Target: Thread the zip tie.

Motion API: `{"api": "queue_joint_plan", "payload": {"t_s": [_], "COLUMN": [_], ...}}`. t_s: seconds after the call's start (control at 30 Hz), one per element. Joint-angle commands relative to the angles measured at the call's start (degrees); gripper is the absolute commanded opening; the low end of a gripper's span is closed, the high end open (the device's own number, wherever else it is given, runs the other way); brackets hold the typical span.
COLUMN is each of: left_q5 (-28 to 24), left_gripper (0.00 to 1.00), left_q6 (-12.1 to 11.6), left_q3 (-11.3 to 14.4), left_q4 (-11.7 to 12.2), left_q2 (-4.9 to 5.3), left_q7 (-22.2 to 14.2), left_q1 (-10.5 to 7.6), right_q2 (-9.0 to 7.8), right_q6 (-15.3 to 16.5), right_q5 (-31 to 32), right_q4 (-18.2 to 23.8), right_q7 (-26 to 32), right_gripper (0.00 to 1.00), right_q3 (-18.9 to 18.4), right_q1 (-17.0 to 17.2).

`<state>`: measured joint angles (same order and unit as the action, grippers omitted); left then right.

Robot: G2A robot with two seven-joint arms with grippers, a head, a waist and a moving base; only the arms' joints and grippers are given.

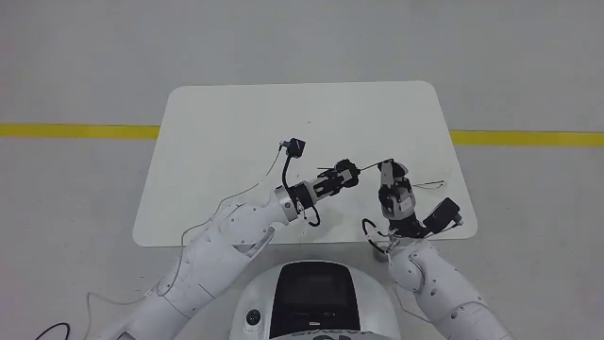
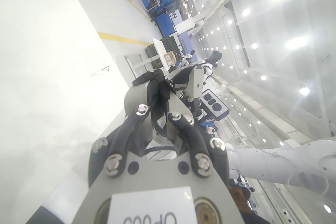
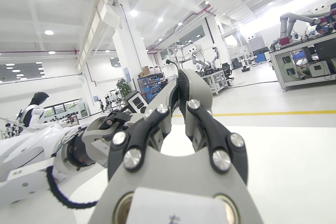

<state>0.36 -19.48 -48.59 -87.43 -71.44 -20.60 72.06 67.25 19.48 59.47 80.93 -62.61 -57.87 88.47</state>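
White worktop on a grey floor: one zip tie held between two grippers above the near right part.
Top view: the left gripper and right gripper sit close together, the thin tie spanning the gap between their tips. Left wrist view: the left gripper is clamped on the thin tie. Right wrist view: the right gripper is pressed closed, with the tie projecting from its tips.

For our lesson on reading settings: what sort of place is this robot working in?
Probably a big robotics lab or factory hall: other robot arms stand over a workbench, a humanoid robot stands behind, and a yellow line crosses the floor.
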Motion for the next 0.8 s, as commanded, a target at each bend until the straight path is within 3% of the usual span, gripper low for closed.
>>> {"api": "queue_joint_plan", "payload": {"t_s": [0.0, 0.77], "left_q5": [0.0, 0.0], "left_gripper": [0.00, 0.00], "left_q6": [0.0, 0.0], "left_q3": [0.0, 0.0], "left_q4": [0.0, 0.0], "left_q2": [0.00, 0.00], "left_q7": [0.0, 0.0], "left_q1": [0.00, 0.00], "right_q2": [-0.08, -0.46], "right_q6": [0.0, 0.0], "right_q5": [0.1, -0.5], "right_q4": [0.0, -0.1], "right_q7": [0.0, 0.0], "right_gripper": [0.00, 0.00], "right_q3": [0.0, 0.5], "right_q1": [0.0, -0.2]}}
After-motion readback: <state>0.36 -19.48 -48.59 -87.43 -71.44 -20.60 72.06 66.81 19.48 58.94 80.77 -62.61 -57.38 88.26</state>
